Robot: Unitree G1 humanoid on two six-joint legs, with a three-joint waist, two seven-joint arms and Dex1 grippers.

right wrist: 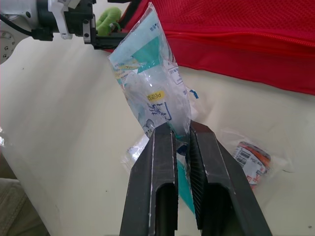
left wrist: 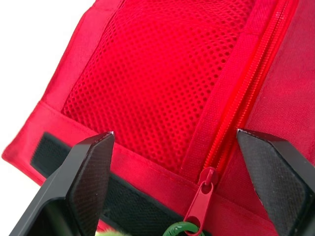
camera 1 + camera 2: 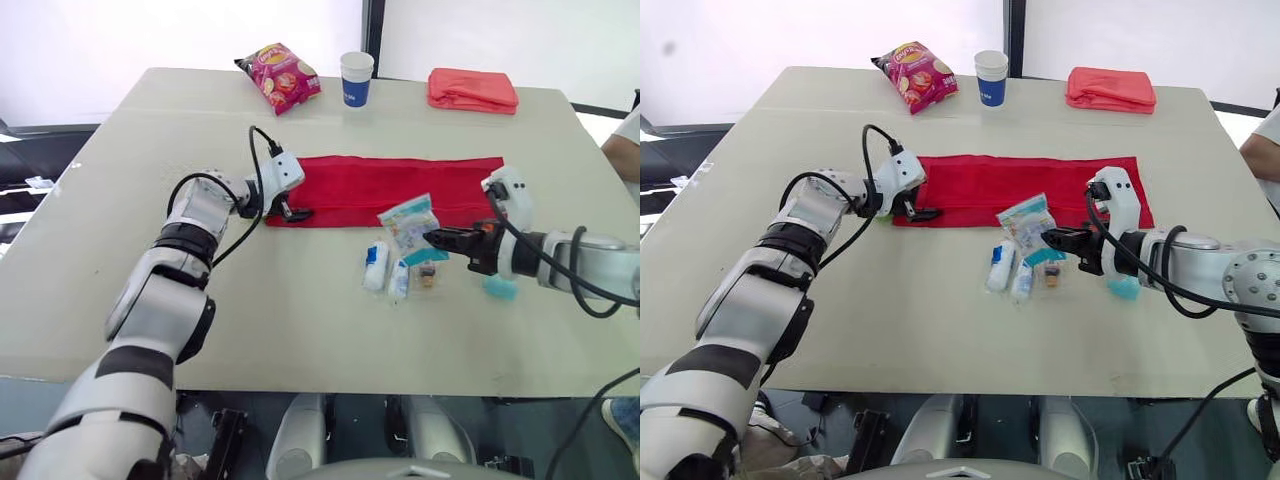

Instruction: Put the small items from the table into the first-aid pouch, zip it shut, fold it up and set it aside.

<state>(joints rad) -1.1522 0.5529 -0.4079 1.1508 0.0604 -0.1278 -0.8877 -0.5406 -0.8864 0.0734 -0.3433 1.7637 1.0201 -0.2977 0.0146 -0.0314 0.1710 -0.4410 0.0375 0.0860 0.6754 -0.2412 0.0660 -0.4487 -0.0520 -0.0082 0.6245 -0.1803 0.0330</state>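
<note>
Now the red mesh pouch (image 3: 400,185) lies flat, its zipper pull (image 2: 203,191) between the left gripper's (image 2: 174,133) wide fingers. The right gripper (image 1: 181,130) pinches a clear packet (image 1: 152,83).

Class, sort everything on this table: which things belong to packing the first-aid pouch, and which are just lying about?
For the job: red pouch, clear packet in the right claw, two white rolls, small orange item, teal item.
Lying about: crisp bag, paper cup, folded red cloth.
</note>
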